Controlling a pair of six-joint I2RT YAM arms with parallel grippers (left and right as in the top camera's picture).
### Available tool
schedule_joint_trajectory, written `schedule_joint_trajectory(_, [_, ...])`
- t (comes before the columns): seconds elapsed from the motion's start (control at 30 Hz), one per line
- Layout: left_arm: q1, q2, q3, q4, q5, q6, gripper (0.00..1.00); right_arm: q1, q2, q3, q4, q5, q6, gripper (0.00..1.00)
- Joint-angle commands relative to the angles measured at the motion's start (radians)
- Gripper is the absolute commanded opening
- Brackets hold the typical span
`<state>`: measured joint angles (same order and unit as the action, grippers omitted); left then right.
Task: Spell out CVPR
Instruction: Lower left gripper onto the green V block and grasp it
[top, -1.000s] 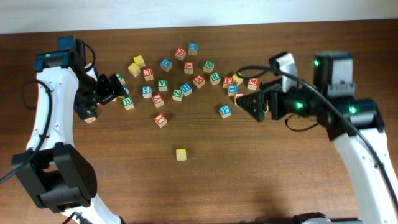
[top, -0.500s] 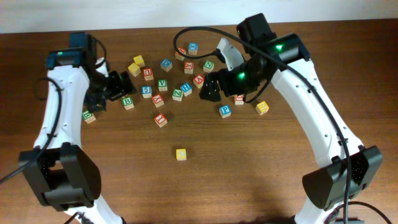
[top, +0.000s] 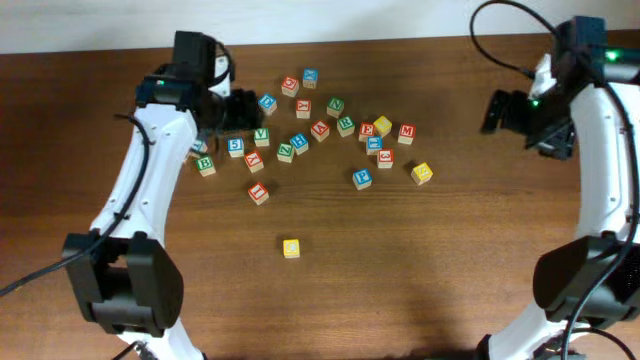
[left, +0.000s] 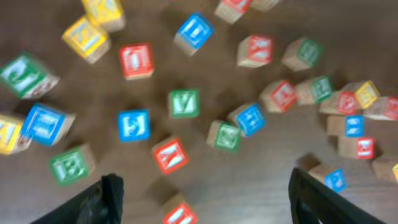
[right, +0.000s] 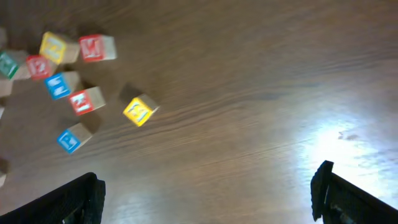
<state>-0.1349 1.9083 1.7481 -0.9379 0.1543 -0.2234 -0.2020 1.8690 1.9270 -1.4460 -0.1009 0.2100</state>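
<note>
Looks like only yellow C (top: 291, 248) sits alone, V (top: 261, 136), P (top: 362, 178) & R (top: 345, 125) mixed w/ other cubes (top: 258, 192); left gripper (left: 202, 199) & right gripper (right: 208, 186) spread wide, empty.

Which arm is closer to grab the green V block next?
Left, probably. The left gripper hovers close to the green V, which shows mid-view in its wrist camera. The right gripper sits far off to the side.
</note>
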Motion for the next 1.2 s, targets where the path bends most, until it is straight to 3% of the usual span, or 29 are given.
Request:
schedule_joint_trajectory(0.0, [-0.063,-0.006,0.007,0.098,-0.058,0.011,0.77,-0.035,-0.010,-0.006,0.000,0.008,0.009,0.98])
schedule_joint_trajectory(0.1, [-0.137,0.039,0.007,0.171,-0.278,0.009,0.80,-0.035,-0.010,-0.006,0.002,0.008,0.009,0.98])
schedule_joint_trajectory(0.23, [-0.140,0.161,0.007,0.212,-0.293,-0.026,0.73,-0.035,-0.010,-0.006,0.002,0.008,0.009,0.98])
schedule_joint_trajectory(0.27, [-0.126,0.193,0.007,0.211,-0.301,-0.149,0.72,-0.035,-0.010,-0.006,0.002,0.008,0.009,0.98])
schedule_joint_trajectory(0.3, [-0.121,0.212,0.007,0.212,-0.271,-0.173,0.72,-0.035,-0.010,-0.006,0.002,0.008,0.009,0.98])
schedule_joint_trajectory(0.4, [-0.119,0.254,0.007,0.231,-0.258,-0.172,0.66,-0.035,-0.010,-0.006,0.002,0.008,0.009,0.98])
schedule_joint_trajectory(0.43, [-0.119,0.259,0.007,0.238,-0.268,-0.173,0.60,-0.035,-0.010,-0.006,0.002,0.008,0.009,0.98])
schedule_joint_trajectory(0.6, [-0.119,0.310,0.007,0.265,-0.306,-0.172,0.68,-0.035,-0.010,-0.006,0.002,0.008,0.009,0.98])
schedule_joint_trajectory(0.67, [-0.119,0.328,0.007,0.253,-0.305,-0.172,0.63,-0.035,-0.010,-0.006,0.002,0.008,0.009,0.98])
schedule_joint_trajectory(0.77, [-0.103,0.367,0.007,0.246,-0.275,-0.167,0.63,-0.035,-0.010,-0.006,0.002,0.008,0.009,0.99])
schedule_joint_trajectory(0.9, [-0.089,0.370,0.007,0.272,-0.222,-0.074,0.58,-0.035,-0.010,-0.006,0.002,0.008,0.009,0.98])
schedule_joint_trajectory(1.1, [-0.092,0.370,0.007,0.287,-0.221,-0.074,0.37,-0.035,-0.010,-0.006,0.002,0.008,0.009,0.98])
schedule_joint_trajectory(1.17, [-0.092,0.370,0.007,0.282,-0.221,-0.074,0.38,-0.035,-0.010,-0.006,0.002,0.008,0.009,0.98])
